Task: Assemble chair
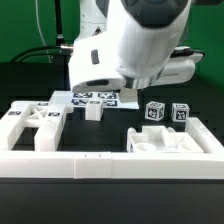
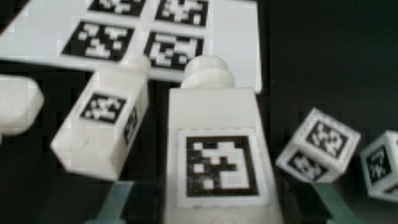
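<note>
The chair is in loose white tagged pieces. In the wrist view two long round-tipped legs show side by side, the nearer one lifted off the black table. The nearer leg runs up between my gripper's fingers, which are closed on its sides. The other leg lies free beside it. Two tagged leg cubes stand close by; they also show in the exterior view. My gripper hangs low by the marker board, mostly hidden by the arm. A slotted panel lies at the exterior view's left and another panel at its right.
The marker board lies just behind the legs and shows in the wrist view as well. A long white border rail runs along the front. A rounded white piece pokes in at the wrist view's edge.
</note>
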Robot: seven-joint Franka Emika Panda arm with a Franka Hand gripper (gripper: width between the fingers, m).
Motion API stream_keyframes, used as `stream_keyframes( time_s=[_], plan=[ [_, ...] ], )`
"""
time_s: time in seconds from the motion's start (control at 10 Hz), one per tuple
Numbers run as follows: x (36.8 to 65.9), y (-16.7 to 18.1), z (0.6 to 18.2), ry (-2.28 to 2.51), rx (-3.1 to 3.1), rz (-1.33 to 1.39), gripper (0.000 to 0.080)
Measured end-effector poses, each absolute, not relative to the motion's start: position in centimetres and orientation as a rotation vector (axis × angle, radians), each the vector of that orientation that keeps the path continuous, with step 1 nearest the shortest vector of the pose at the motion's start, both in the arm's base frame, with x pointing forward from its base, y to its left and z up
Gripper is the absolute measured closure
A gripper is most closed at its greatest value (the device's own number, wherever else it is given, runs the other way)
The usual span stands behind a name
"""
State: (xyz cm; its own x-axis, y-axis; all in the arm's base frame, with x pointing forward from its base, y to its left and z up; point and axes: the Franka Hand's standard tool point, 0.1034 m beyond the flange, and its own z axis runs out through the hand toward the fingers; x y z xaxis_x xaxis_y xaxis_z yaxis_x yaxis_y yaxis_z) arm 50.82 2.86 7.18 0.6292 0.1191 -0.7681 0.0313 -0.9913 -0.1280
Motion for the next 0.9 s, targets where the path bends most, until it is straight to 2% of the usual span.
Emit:
stream_keyframes(
  time_s=[0.2, 0.3, 0.4, 0.9],
  plan=[
    [52.2, 2.7, 10.2, -0.111, -2.799, 1.151, 0.0512],
    [53.2, 2.7, 10.8, -0.112, -2.832, 1.071, 0.0512],
    [53.9, 2.6, 10.2, -0.107, -2.891, 0.922, 0.0512],
    [55.1, 2.1, 10.2, -0.083, -3.037, 0.402, 0.0512]
  ],
)
